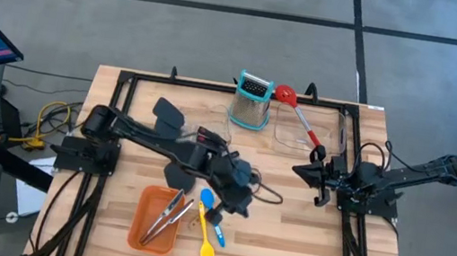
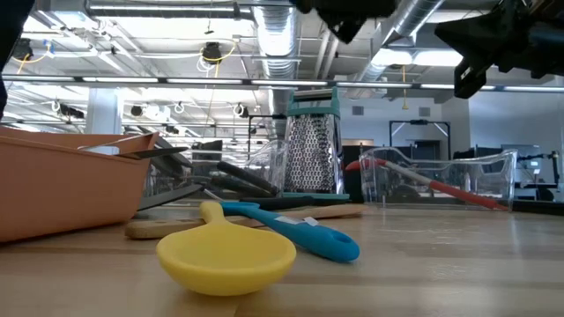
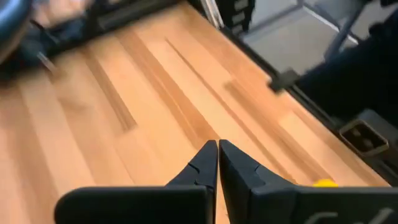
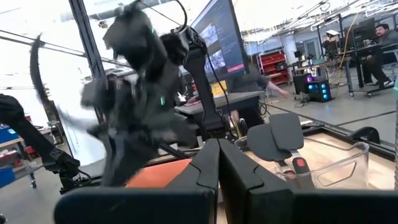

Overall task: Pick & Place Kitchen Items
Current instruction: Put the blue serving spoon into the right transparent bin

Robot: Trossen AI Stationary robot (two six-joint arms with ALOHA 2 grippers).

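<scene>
Risk: left end effector (image 1: 240, 201), fingers pressed together w/ nothing held, is hovering over blue spoon (image 1: 211, 216) and yellow spoon (image 1: 206, 244) lying on tabletop (image 1: 283, 245) beside orange tray (image 1: 142, 220); dropping closed, it'd knock them. Right end effector (image 1: 318, 182), also closed and empty, is waiting near clear bin (image 1: 286, 137).

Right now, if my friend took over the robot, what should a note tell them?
Left gripper: shut, empty, above the table's middle.
Right gripper: shut, empty, waiting at the right side.
Steel tongs already lie in the orange tray.
Yellow spoon and blue spoon lie on the table beside the tray.
Red slotted spoon rests in a clear bin.
Black spatulas lie near the left arm.
Left to do: the loose utensils.
</scene>
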